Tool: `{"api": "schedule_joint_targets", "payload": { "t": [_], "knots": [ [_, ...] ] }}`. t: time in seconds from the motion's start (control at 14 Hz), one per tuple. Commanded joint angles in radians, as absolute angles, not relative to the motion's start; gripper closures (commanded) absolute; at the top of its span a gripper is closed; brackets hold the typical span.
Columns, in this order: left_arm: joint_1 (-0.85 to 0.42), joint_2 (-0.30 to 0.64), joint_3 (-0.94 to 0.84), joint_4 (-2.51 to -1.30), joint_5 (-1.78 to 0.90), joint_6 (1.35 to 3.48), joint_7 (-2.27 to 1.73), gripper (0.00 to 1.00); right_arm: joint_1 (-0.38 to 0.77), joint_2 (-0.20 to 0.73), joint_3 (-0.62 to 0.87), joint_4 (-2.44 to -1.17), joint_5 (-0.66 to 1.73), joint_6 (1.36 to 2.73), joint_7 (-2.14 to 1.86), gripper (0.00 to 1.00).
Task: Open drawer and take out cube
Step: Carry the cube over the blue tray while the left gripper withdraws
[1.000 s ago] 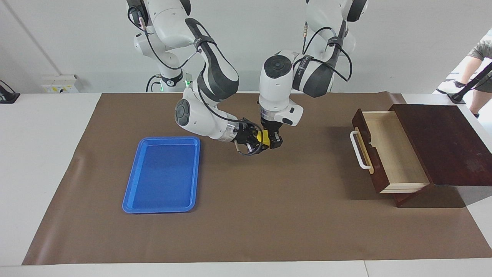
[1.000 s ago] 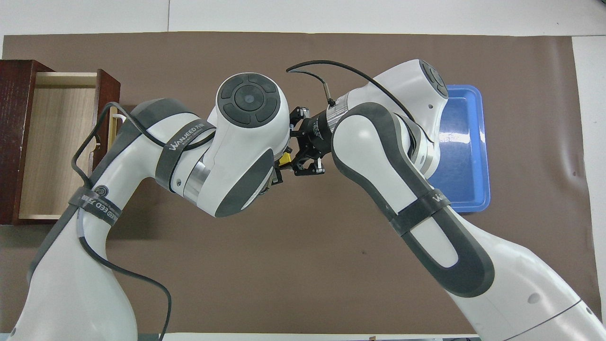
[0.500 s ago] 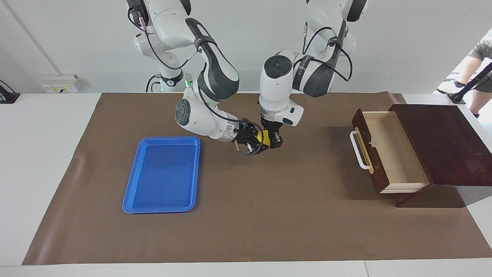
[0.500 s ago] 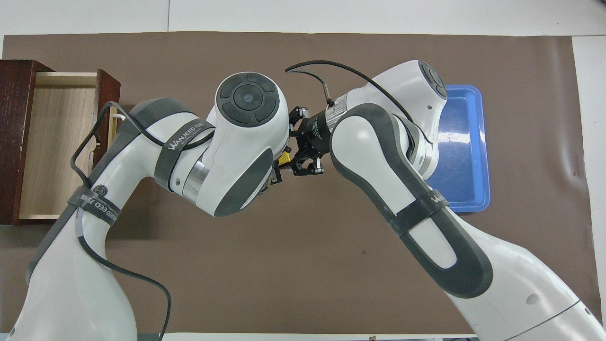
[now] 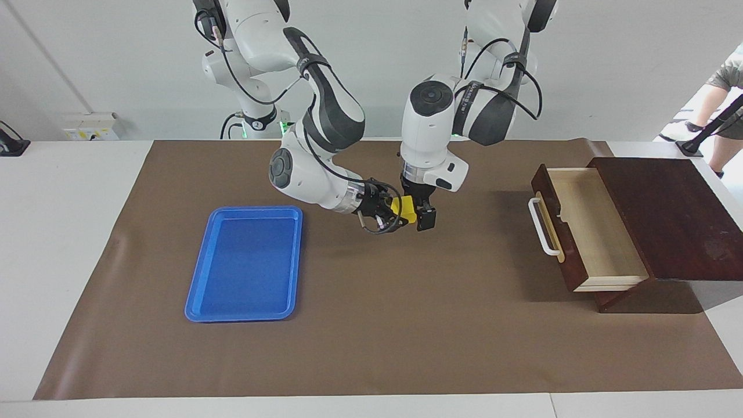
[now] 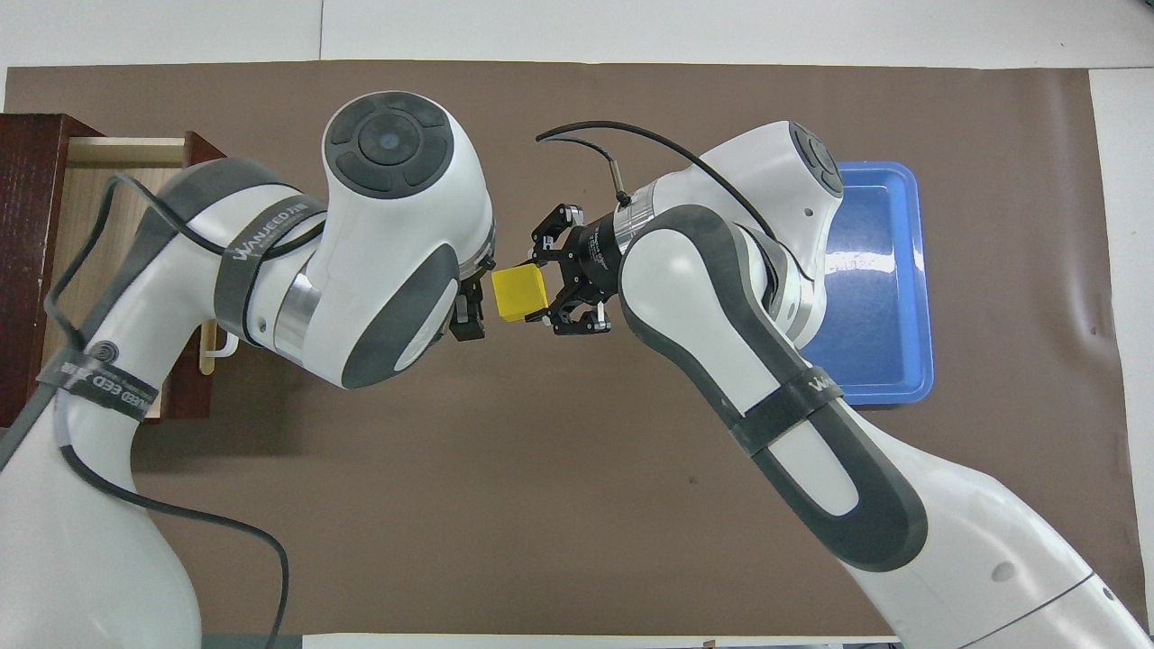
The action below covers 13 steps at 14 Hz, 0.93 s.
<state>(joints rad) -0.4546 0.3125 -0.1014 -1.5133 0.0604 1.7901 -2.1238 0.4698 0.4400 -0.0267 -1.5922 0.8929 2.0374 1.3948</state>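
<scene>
The yellow cube [image 5: 404, 208] hangs in the air over the middle of the brown mat, and also shows in the overhead view [image 6: 517, 293]. My right gripper [image 5: 396, 213] [image 6: 543, 288] is shut on it, reaching in sideways. My left gripper [image 5: 422, 216] [image 6: 471, 305] is open and empty, right beside the cube on the drawer's side, a small gap apart. The dark brown drawer [image 5: 592, 226] [image 6: 72, 194] stands pulled out at the left arm's end of the table. Its pale interior shows nothing inside, and the white handle [image 5: 543, 227] faces the middle.
A flat blue tray [image 5: 244, 262] [image 6: 888, 297] lies on the mat toward the right arm's end. The dark brown cabinet top [image 5: 667, 215] lies beside the drawer. A person [image 5: 728, 75] stands at the frame's edge past the cabinet.
My left gripper has let go of the cube and drawn back toward the drawer's end. The cube stays in my right gripper, which has barely moved.
</scene>
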Motion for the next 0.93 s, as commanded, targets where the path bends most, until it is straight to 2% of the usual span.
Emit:
{"api": "schedule_joint_targets", "payload": {
  "t": [0.0, 0.14, 0.43, 0.64, 0.86],
  "knots": [
    [-0.373, 0.293, -0.104, -1.523, 0.060, 1.735, -1.869, 0.00, 0.428, 0.396, -0.029, -1.623, 0.867, 2.022, 1.382, 1.00],
    [-0.312, 0.287, -0.106, -1.525, 0.060, 1.723, -1.669, 0.00, 0.352, 0.390, -0.029, -1.623, 0.847, 1.976, 1.338, 1.00],
    [-0.215, 0.262, -0.104, -1.587, 0.061, 1.721, -1.060, 0.00, 0.079, 0.371, -0.032, -1.672, 0.821, 1.816, 1.100, 1.00],
    [-0.161, 0.241, -0.103, -1.637, 0.063, 1.729, -0.626, 0.00, -0.053, 0.364, -0.040, -1.774, 0.788, 1.830, 1.048, 1.00],
    [-0.130, 0.206, -0.103, -1.738, 0.163, 1.822, -0.364, 0.00, -0.121, 0.374, -0.046, -1.845, 0.792, 1.891, 1.034, 1.00]
  ]
}}
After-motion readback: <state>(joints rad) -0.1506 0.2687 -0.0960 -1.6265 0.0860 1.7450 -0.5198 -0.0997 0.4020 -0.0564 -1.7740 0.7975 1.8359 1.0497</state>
